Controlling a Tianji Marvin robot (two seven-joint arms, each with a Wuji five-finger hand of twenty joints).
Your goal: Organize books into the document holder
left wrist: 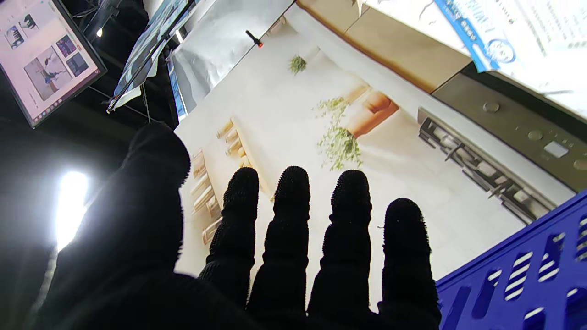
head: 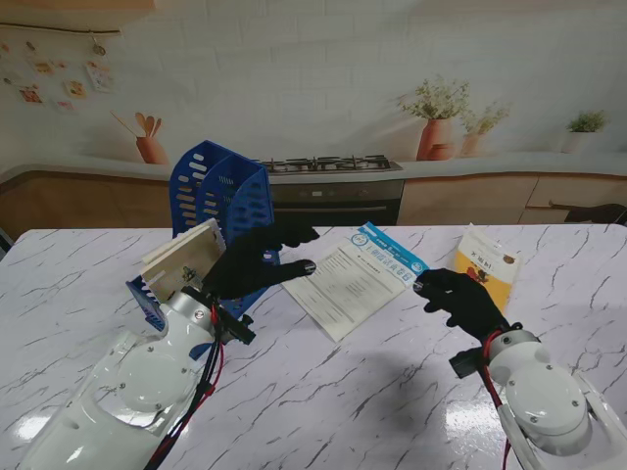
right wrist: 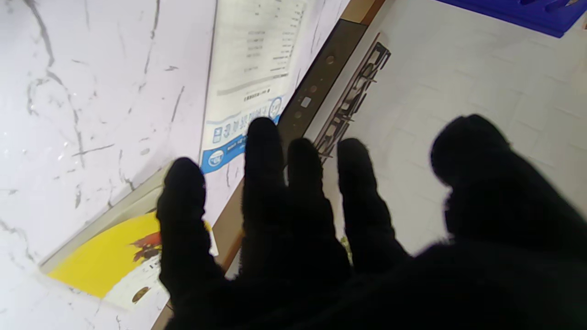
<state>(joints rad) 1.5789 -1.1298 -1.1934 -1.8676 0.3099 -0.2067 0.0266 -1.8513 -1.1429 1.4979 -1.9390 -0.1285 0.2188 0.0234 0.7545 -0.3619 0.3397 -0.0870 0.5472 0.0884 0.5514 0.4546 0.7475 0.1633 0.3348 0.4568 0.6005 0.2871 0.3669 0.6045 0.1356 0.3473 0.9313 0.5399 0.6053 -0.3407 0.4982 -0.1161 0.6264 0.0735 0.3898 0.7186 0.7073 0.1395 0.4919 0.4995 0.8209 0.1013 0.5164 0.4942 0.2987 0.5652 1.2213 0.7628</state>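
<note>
Left hand point(head: 257, 262) is spread, holding nothing, right in front of the blue document holder point(head: 220, 191). Right hand point(head: 460, 299) is spread too, between the white booklet point(head: 355, 277) and the yellow book point(head: 487, 262) flat on the surface point(head: 372, 392)

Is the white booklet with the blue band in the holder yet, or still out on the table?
Out: white booklet lies flat on the table, right of the blue holder.

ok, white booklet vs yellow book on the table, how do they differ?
The white booklet has a pale text cover with a blue band at one end; the yellow book is yellow. The booklet lies mid-table, between the hands; the yellow book lies farther right, past the right hand. Both lie flat, outside the blue document holder.
</note>
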